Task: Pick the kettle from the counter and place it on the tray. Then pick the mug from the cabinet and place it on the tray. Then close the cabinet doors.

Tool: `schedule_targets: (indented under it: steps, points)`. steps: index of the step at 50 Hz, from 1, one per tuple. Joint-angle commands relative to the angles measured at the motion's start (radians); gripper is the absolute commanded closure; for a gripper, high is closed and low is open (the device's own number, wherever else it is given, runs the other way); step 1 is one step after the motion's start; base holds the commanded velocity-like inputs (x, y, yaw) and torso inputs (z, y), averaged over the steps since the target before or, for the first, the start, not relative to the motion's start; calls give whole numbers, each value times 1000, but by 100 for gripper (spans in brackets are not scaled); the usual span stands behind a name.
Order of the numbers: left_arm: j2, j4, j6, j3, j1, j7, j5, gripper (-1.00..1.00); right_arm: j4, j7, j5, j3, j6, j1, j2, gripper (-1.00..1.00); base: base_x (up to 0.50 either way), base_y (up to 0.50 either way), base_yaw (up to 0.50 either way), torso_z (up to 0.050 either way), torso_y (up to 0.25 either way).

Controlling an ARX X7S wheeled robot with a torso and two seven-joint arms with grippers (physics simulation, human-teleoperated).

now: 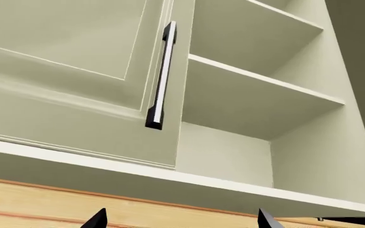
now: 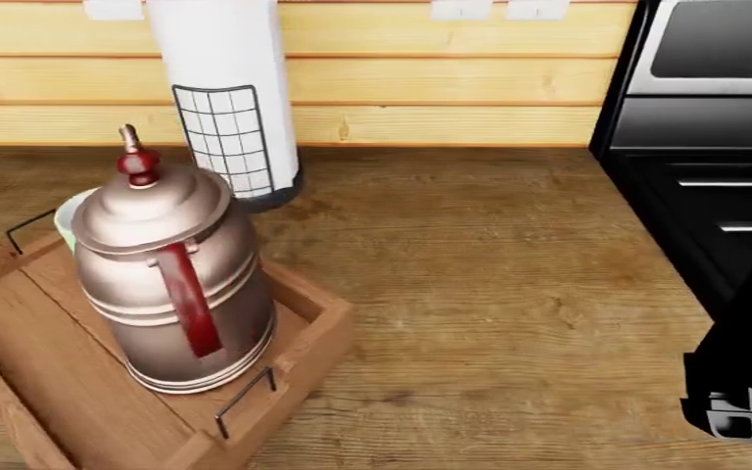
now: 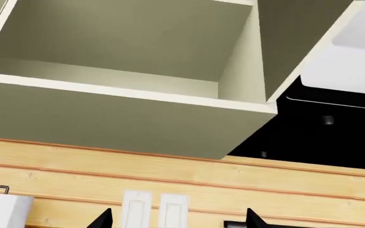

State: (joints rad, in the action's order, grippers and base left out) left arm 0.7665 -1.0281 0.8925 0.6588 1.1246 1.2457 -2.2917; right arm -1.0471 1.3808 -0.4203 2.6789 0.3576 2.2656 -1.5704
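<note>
kettle (image 2: 173, 284) upright on the tray (image 2: 36, 382) on the counter (image 2: 481, 284), mug (image 2: 68, 217) just behind it on the same tray. left gripper (image 1: 181, 219) jaws apart, empty; beyond its tips one cabinet door (image 1: 74, 80) shut beside open cabinet (image 1: 258, 95) shelves. right gripper (image 3: 179, 219) jaws apart, empty, open cabinet above.

The left end effector (image 1: 181, 219) points upward, its two dark fingertips spread apart and empty. The right end effector (image 3: 178, 218) likewise points upward, fingertips parted with nothing between.
</note>
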Motion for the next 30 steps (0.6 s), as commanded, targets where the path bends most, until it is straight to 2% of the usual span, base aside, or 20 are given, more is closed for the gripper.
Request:
schedule_targets:
  steps: [1,19,30]
  points:
    - [-5,-3,16,24,5,18,-34,-100,0,1,2,-13,-1,-13,0,-100,2,-500,0,0,0]
    - [-28,2,51,50,12,31,-55,-100,0,-19,-20,-38,-11,-16,0,-100,2,-500,0,0,0]
    - [-39,5,67,65,8,35,-66,-100,0,-20,-112,-108,-58,20,0,-100,2,-472,0,0,0]
